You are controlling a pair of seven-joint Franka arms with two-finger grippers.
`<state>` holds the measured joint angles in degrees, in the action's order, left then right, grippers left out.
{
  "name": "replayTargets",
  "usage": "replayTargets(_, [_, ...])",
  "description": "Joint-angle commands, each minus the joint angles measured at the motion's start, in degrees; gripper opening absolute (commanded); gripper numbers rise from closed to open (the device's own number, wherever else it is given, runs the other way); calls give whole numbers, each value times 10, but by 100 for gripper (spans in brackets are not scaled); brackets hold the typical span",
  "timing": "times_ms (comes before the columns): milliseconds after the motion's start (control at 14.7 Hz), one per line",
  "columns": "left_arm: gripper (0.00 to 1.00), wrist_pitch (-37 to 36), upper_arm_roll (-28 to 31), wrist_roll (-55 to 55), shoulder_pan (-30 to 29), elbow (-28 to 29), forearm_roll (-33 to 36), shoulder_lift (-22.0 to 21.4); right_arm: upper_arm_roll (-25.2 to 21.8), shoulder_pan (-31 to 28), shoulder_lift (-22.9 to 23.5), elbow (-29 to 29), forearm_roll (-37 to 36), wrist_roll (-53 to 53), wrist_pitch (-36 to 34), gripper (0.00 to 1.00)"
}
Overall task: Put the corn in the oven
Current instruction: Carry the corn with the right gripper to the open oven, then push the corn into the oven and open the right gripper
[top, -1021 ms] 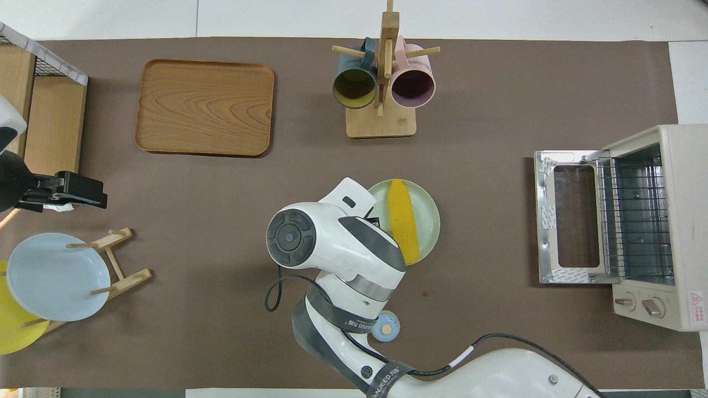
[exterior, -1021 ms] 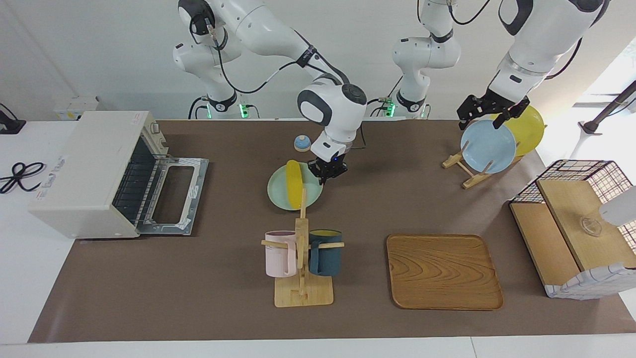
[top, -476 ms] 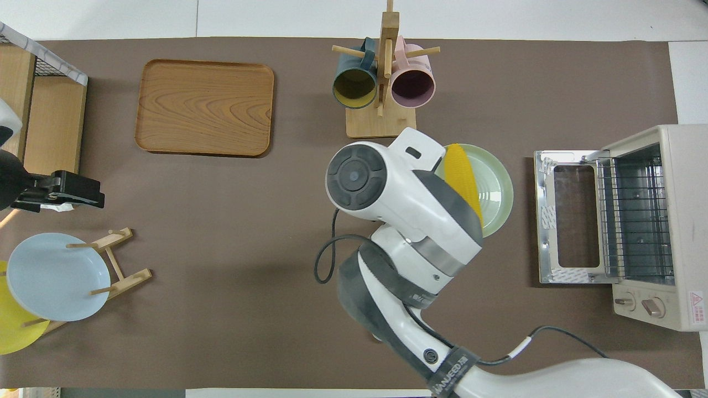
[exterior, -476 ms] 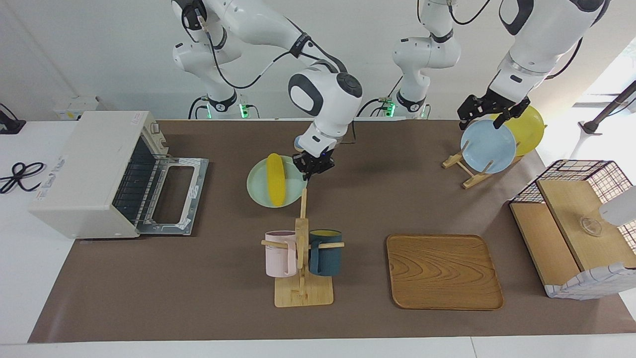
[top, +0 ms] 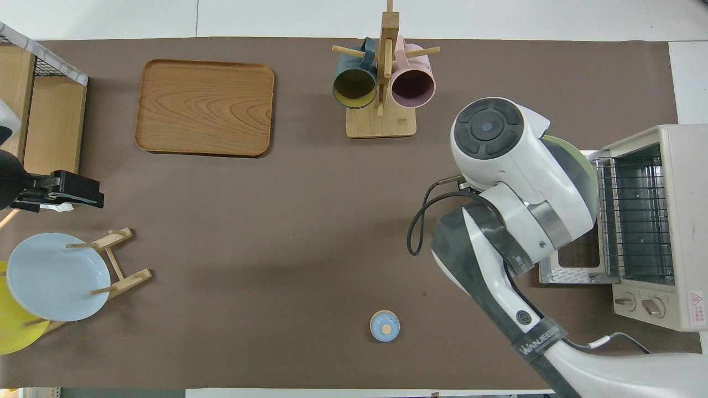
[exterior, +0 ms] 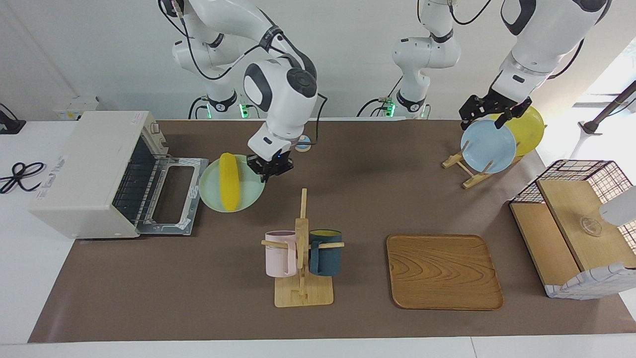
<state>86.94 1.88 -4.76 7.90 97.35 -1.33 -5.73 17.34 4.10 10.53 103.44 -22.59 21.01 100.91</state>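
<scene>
A: The corn (exterior: 229, 181) lay on a pale green plate (exterior: 251, 195), which was carried in the air just short of the open oven door (exterior: 172, 195). Its long axis ran roughly parallel to the oven's mouth, that is, across the direction of insertion.

B: What held the plate?

A: The right gripper (exterior: 269, 167) was closed on the plate's rim, on the edge that faced away from the oven (exterior: 89, 171). The corn therefore lay on the oven side of the gripper, with the plate between the fingers and the oven's wire rack (top: 635, 213).

B: Did the gripper touch the corn itself?

A: No. The corn rested loose on the plate, just beside the gripper. In the overhead view the arm's wrist covered the corn, and only a strip of the plate's rim showed.

B: Which arm was nearer to the oven?

A: The right arm. The oven stood at its end of the table. The left gripper (exterior: 491, 113) hung with its fingers apart over the blue plate (exterior: 488, 147) in the dish rack (exterior: 463, 166), at the left arm's end, well apart from the oven. That arm waited.

B: What did the coming move depend on?

A: Probably on travel toward the rack with the plate kept level. The corn lay broadside to the opening, so a tilt toward the oven could roll it forward.
</scene>
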Motion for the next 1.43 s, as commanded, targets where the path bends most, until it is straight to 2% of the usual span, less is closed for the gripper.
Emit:
replayTargets(0, [100,-11,1,1,-1,-9,8,2,7,-51,-24,36,-2,-39,13,0])
replayTargets(68, [100,-11,1,1,-1,-8,8,2,7,-77,-24,38,0,-53,14,0])
replayTargets(272, [100,-11,1,1,-1,-9,8,1,8,-111,-25,51,2,-74,17,0])
replayTargets(544, [100,-11,1,1,-1,-9,8,1,8,-155,-41,98,5,-98,57,0])
replayTargets(817, [100,-11,1,1,-1,-9,8,2,8,-203,-44,110,26,-156,60,0])
replayTargets(1021, [100,-11,1,1,-1,-9,8,2,7,-218,-51,129,44,-167,66,0])
replayTargets(1361, [100,-11,1,1,-1,-8,8,1,7,-246,-74,201,47,-179,140,0])
